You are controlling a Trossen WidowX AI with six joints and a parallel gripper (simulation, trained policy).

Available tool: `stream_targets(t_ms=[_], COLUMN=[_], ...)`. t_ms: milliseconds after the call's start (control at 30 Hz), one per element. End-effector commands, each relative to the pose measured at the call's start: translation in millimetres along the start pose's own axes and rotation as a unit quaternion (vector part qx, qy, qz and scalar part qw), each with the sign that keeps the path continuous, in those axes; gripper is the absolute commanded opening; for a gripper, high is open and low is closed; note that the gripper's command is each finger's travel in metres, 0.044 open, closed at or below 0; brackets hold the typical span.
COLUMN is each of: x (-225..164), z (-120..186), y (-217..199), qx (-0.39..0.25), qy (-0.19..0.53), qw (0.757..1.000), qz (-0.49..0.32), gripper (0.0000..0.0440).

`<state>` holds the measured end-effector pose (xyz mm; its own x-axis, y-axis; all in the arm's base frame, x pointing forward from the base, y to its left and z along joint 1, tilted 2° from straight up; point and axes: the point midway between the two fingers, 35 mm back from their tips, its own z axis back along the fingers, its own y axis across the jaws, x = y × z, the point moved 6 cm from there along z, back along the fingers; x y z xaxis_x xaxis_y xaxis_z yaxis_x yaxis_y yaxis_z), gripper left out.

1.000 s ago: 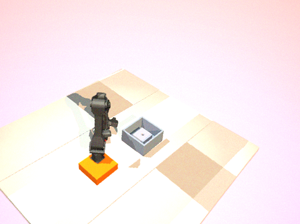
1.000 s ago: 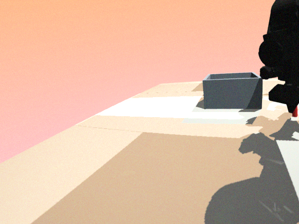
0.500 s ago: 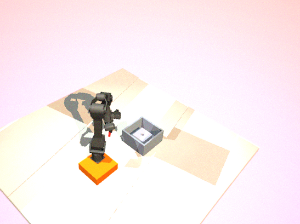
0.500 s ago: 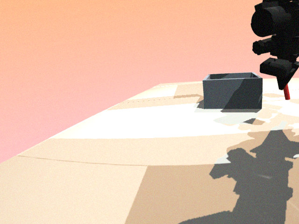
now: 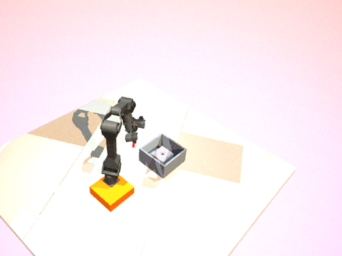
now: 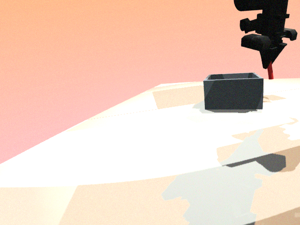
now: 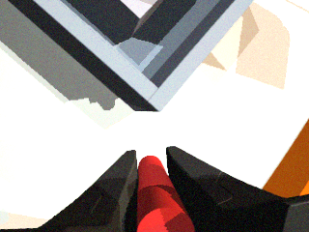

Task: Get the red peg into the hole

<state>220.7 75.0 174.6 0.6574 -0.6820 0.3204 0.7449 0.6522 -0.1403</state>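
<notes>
The red peg is held near upright, its lower end sticking out below the fingers. My gripper is shut on it and holds it above the table, beside the box and outside its walls. The open grey box stands on the table. The pale plate with a dark hole shows at its bottom in the top view. In the wrist view a box corner lies ahead of the fingertips, and the hole is out of view.
The orange and yellow base block of the arm stands left of the box in the top view and at the right edge of the wrist view. The box walls rise around the plate. Patches of shadow lie across the table.
</notes>
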Motion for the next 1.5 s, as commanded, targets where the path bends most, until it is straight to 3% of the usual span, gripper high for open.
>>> stream_targets(t_ms=[0,633,1267,1333,1467], x=[12.4,96.4,152.6,153.4,155.6], z=[2.2,-17.8,-74.2,-81.5,-95.4], y=[-1.1,-7.9,-11.9,-11.4,-9.8], qx=[0.0,-0.001,0.013,0.014,0.017], qy=[-0.008,-0.023,0.01,0.019,0.036], qw=[1.0,0.996,0.998,0.998,0.998], qz=[-0.015,-0.09,-0.06,-0.051,-0.038], gripper=[0.0,0.0,0.0001,0.002,0.0117])
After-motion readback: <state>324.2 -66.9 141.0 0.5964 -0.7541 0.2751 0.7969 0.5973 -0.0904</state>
